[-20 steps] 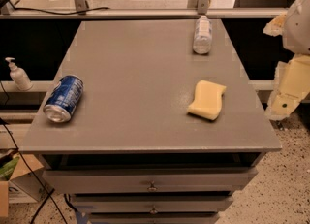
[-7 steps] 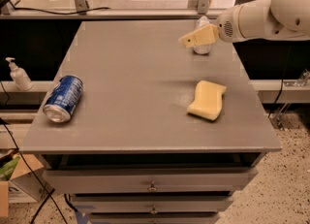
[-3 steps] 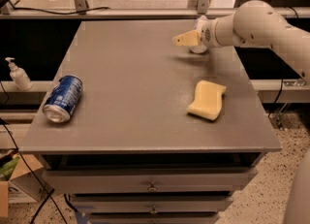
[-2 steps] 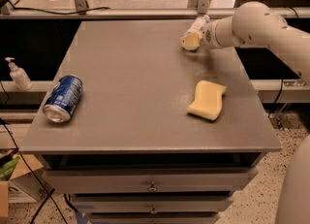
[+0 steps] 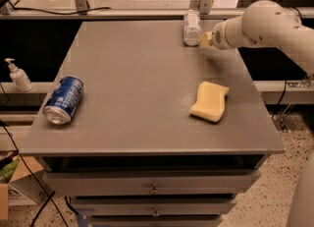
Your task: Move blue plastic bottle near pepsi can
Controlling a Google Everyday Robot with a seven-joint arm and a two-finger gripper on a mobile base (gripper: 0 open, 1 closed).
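Observation:
The blue plastic bottle (image 5: pixel 191 27) lies on its side at the back edge of the grey table (image 5: pixel 137 73), right of centre. It is clear, with a pale label. My gripper (image 5: pixel 205 39) is on the white arm (image 5: pixel 260 24) that reaches in from the right. It sits just to the right of the bottle, low over the table, touching or nearly touching it. The pepsi can (image 5: pixel 64 99) lies on its side near the table's front left edge, far from the bottle. It is blue with a silver end facing the front.
A yellow sponge (image 5: pixel 210 101) lies on the right half of the table, between the bottle and the front edge. A white pump-dispenser bottle (image 5: pixel 18 75) stands on a ledge off the table's left side. Drawers sit below the table front.
The arm swung in from the right to the bottle. The gripper now sits on the bottle's right side, and the bottle lies slightly further left than at first. Can and sponge have not moved.

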